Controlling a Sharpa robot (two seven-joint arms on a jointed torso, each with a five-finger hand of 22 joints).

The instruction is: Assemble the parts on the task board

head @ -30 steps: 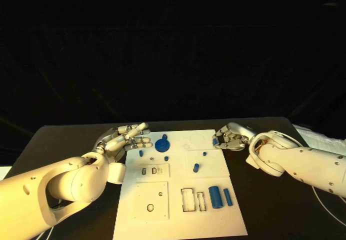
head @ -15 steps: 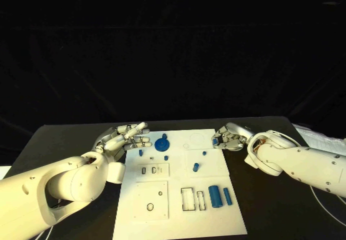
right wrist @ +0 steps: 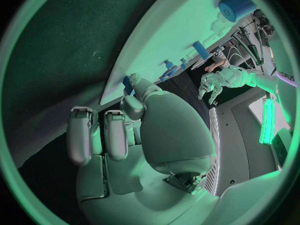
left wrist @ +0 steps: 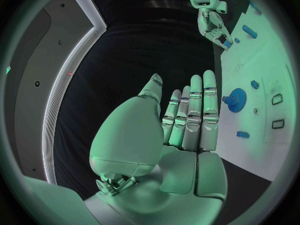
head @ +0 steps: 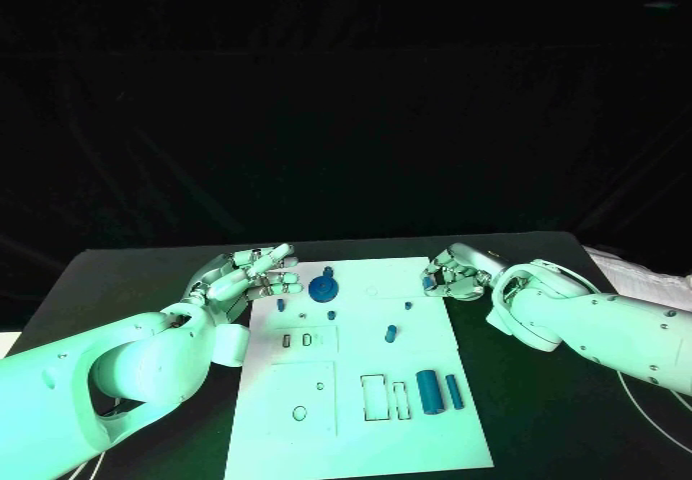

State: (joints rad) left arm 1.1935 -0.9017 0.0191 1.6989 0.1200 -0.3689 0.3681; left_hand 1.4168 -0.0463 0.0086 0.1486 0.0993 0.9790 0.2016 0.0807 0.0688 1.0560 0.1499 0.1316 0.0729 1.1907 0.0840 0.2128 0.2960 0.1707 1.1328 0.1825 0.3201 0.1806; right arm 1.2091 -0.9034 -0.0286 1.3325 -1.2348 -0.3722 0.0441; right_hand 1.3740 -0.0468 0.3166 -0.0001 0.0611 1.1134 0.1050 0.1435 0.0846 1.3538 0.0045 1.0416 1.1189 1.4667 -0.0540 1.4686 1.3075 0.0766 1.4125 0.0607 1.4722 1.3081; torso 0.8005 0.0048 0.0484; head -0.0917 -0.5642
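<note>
The white task board lies in the middle of the table. On it are a blue gear, several small blue pegs such as one near the middle, a thick blue cylinder and a slim blue bar. My left hand hovers at the board's far left corner, fingers stretched out and holding nothing; they lie straight side by side in the left wrist view. My right hand sits at the far right corner, fingers curled, pinching a small blue part.
Empty slots and holes mark the board's near half, with rectangular outlines beside the cylinder. Black table surrounds the board on both sides. A pale cable runs near the right arm.
My right arm has stayed in place with the small part still pinched. The left hand and the parts on the board stay put.
</note>
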